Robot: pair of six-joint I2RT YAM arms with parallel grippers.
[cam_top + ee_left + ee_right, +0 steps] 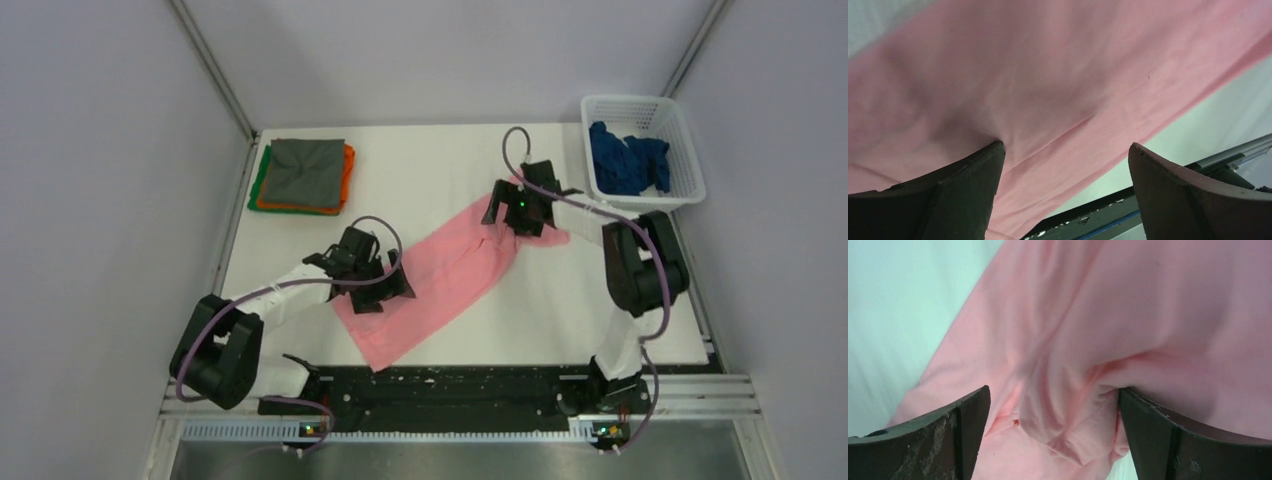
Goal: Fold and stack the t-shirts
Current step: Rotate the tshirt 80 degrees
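Black jaws wide, holding nothing: my left gripper [1065, 147] and right gripper [1053, 390] sat low over the pink t-shirt [450, 275], a long strip lying diagonally mid-table. Mid-fold, I judged; next called for pinching an end and carrying it over.

Pink t-shirt [440, 280]: plain light pink, no print or pattern. Both wrist views show an even tone, deeper pink in the creases.
Table [420, 170] beneath the pink t-shirt: plain white.
Folded stack, far left of the pink t-shirt: grey t-shirt [305, 168] on top, plain mid grey; orange t-shirt [347, 172] showing as a bright edge; green t-shirt [256, 188] showing as a green edge.
Basket [686, 150], far right of the pink t-shirt: white, open mesh pattern. Inside it, dark blue t-shirt [628, 158], plain.
Left gripper [380, 290] and right gripper [520, 212], on the pink t-shirt: black; fingers [948, 440] near-black with pale scuffs.
Cables [375, 221]: dull purple
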